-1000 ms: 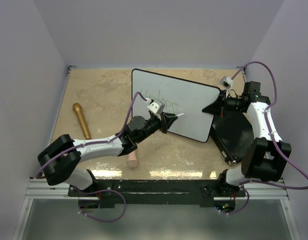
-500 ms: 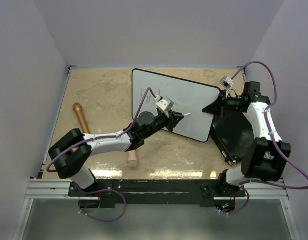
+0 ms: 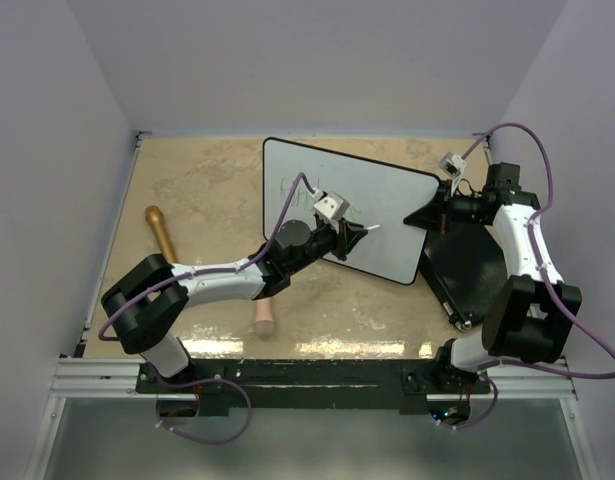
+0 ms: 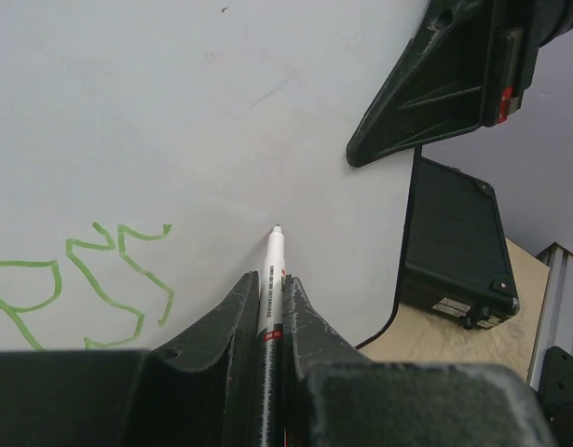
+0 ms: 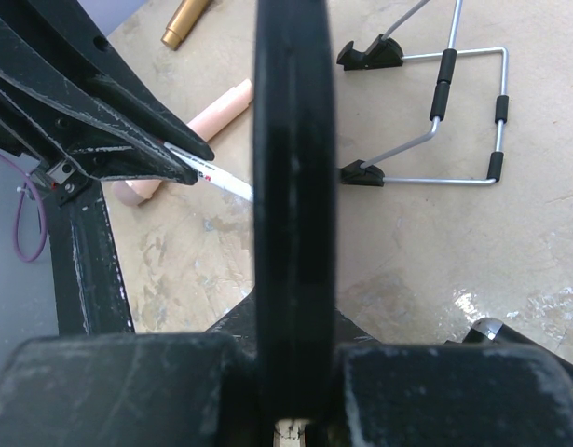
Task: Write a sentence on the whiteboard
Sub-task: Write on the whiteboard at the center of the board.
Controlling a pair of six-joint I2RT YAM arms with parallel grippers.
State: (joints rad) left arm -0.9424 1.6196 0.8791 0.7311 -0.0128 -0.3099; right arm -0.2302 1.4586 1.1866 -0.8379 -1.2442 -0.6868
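Left gripper (image 3: 357,233), clamped on slim white marker (image 4: 270,270): shifted right of green handwritten words (image 4: 100,279) to bare glossy whiteboard (image 3: 387,195); we judge next word due. Right gripper (image 3: 434,213) pinches board rim.

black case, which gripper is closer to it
Right. The right gripper clamps the whiteboard edge beside the black case; the left gripper holds a marker farther off, over the board's middle.

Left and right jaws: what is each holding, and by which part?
Left jaws hold the marker by its barrel, tip sticking out. Right jaws clamp the whiteboard by its right edge.
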